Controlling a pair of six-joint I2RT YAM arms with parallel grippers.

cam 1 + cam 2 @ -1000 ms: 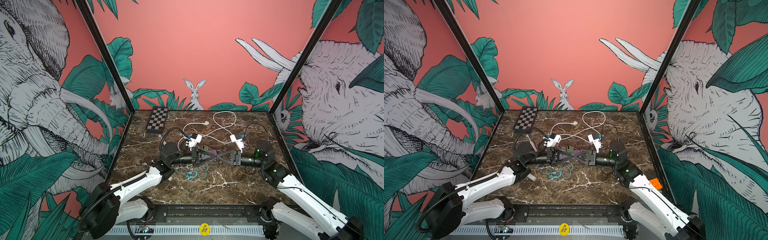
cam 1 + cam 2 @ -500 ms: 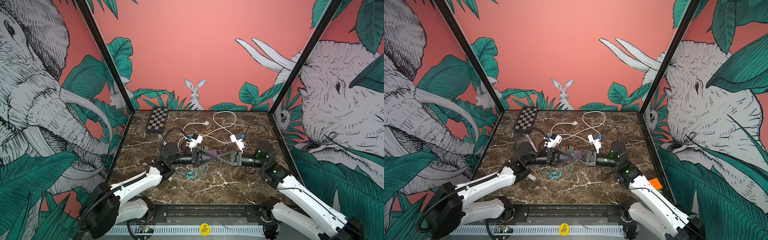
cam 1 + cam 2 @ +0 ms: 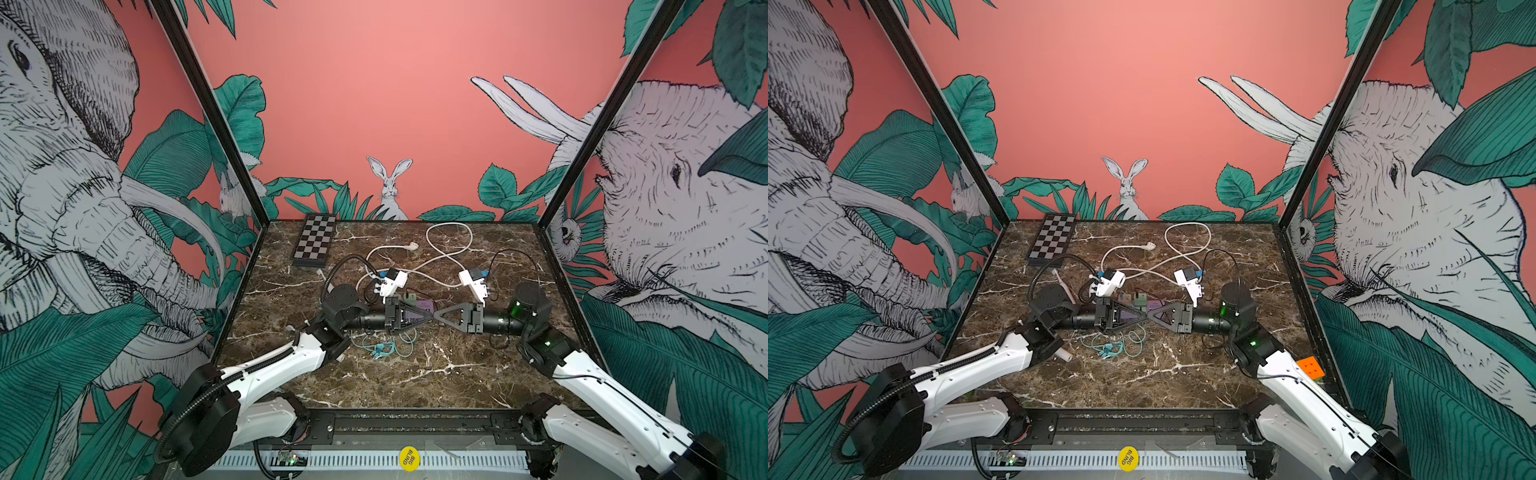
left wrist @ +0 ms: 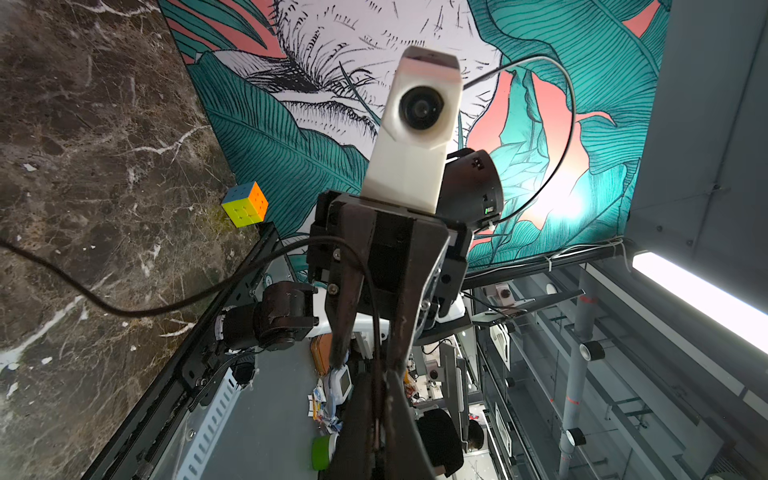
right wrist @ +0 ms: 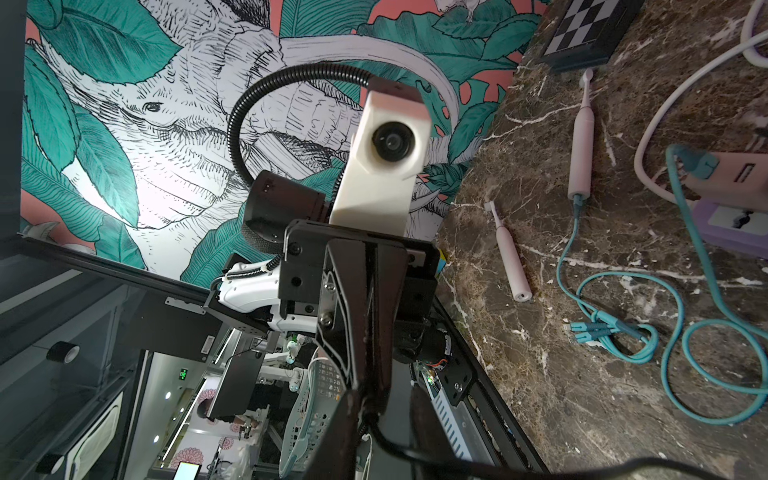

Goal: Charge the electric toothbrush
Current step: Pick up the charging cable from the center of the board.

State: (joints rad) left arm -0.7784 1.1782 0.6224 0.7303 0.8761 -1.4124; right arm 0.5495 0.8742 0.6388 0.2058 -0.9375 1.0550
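Black, tapered left claw point(image 3: 429, 317), clenched, faces right claw point(image 3: 439, 316) (state unclear) tip-to-tip above veined marble tabletop point(image 3: 395, 374).

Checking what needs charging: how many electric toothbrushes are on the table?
2. One toothbrush lies near the checkerboard, a teal cable at its base; the second toothbrush lies cable-free beside it, nearer the table edge. Others may be hidden from view.

The right gripper point(image 3: 436, 316), tip to tip with the left gripper point(image 3: 428, 317) over the middle of the marble table point(image 3: 415, 386), is narrower now. Its two fingers point(image 4: 343, 316) stand nearer each other than a second ago. In the left wrist view a gap shows between them.
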